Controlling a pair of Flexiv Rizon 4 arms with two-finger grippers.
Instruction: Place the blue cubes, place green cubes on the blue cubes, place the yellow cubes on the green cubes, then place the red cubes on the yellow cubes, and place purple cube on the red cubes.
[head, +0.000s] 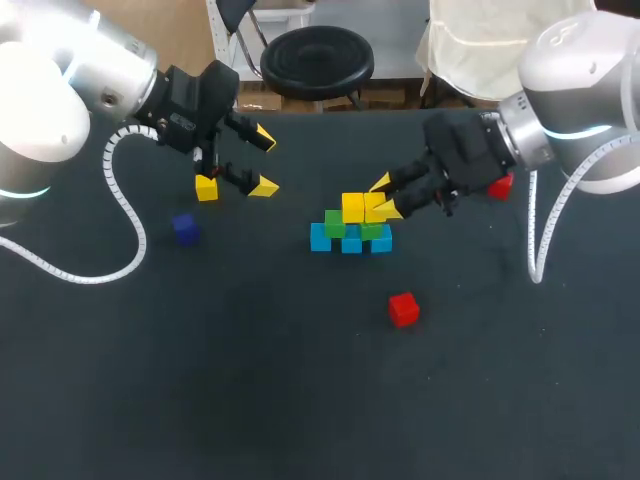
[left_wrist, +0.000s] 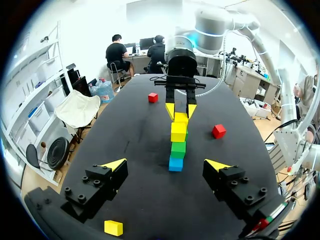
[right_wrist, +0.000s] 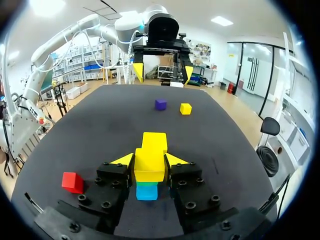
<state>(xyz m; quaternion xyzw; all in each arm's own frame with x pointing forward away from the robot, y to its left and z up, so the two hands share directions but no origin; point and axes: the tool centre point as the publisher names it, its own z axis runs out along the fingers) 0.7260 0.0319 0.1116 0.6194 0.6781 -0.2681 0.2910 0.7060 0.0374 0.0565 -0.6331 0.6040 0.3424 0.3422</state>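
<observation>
On the dark surface (head: 250, 390), right jaws clenched on a yellow cube (right_wrist: 149, 167) atop green cubes (head: 335, 222) and blue cubes (head: 320, 238), left jaws released near another yellow cube (head: 206, 187), purple cube (head: 185, 229) close by

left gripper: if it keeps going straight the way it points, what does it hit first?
Likely the near blue cube, dead ahead of the left gripper. The right gripper, shut on a yellow cube, is beyond. Depth is unclear; the table may come first.
</observation>
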